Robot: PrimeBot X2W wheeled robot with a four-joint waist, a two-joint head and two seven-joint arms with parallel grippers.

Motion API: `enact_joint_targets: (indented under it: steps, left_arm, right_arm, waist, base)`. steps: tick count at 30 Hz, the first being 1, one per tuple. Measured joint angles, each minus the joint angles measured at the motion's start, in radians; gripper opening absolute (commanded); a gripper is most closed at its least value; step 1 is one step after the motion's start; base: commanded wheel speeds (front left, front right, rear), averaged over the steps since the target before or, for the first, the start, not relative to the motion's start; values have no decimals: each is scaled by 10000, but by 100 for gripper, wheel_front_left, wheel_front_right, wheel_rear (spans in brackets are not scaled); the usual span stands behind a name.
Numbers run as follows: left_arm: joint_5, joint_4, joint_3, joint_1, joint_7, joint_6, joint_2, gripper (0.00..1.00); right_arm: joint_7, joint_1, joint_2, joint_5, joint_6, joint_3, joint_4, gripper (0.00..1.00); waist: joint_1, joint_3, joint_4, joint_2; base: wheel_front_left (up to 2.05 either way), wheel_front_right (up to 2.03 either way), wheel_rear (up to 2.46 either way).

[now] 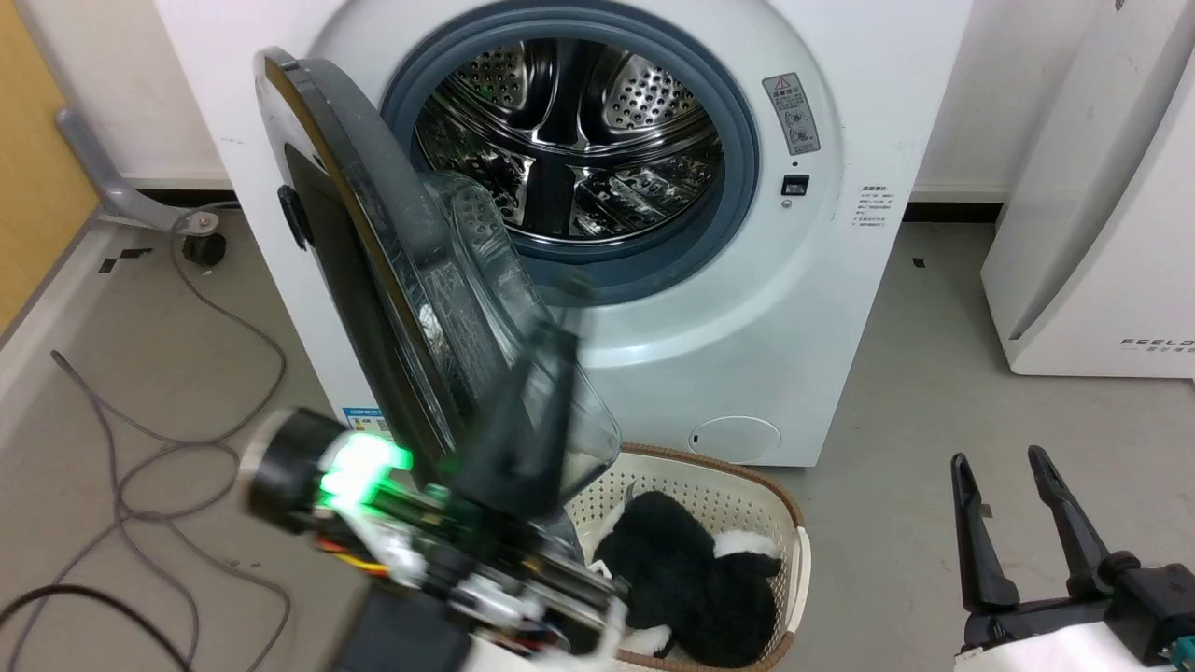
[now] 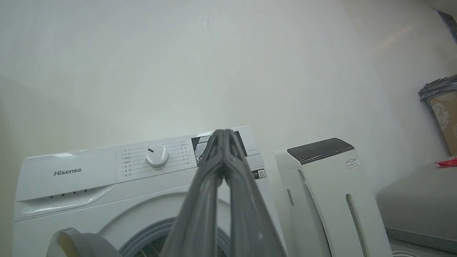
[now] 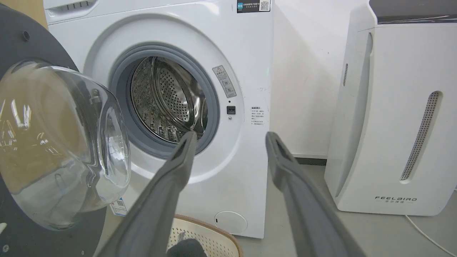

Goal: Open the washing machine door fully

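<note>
The white washing machine point(image 1: 747, 308) point(image 2: 71, 185) point(image 3: 246, 43) stands ahead with its steel drum point(image 1: 569, 140) point(image 3: 164, 96) exposed. The washing machine door point(image 1: 345, 280) point(image 3: 60, 142), a black disc with a clear glass bowl, is swung out to the left, roughly square to the washer's front. My left gripper point(image 1: 555, 350) point(image 2: 224, 134) is shut with nothing in it. It points up in front of the bowl's inner side, blurred; contact cannot be told. At the lower right my right gripper point(image 1: 997, 459) point(image 3: 231, 137) hangs open and apart from the door.
A cream laundry basket point(image 1: 794, 523) point(image 3: 214, 235) holding a black-and-white soft item point(image 1: 691, 569) sits on the floor under the door. The white FEELBIRD appliance point(image 1: 1102, 233) point(image 3: 392, 117) point(image 2: 328, 192) stands right of the washer. Cables point(image 1: 140, 439) and a castor leg point(image 1: 201, 247) lie left.
</note>
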State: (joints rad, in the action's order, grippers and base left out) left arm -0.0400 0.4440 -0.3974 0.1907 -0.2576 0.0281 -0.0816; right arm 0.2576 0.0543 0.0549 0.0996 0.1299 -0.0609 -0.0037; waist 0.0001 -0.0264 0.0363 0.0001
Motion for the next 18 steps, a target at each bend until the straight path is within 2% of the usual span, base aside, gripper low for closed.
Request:
enact_joint_targets:
  steps: [5,10,18]
  left_arm:
    - [-31,-529,-1154,-82,0,-410,-82,0]
    - [-113,-1170,-1958,-346,0,-637,-270,0]
    - [-96,-1873,-2819,-1023,0,-652,-336,0]
  right_arm:
    - [0,61,-2,253,0,23,-71,100]
    - [0,81,-2,263,0,59,-86,100]
    - [0,82,-2,263,0,63,-84,100]
  waist:
    - [0,-19,48,0]
    - [0,-10,68,0]
    - [0,35,103,0]
  base:
    - [0,0,0]
    - [0,0,0]
    - [0,0,0]
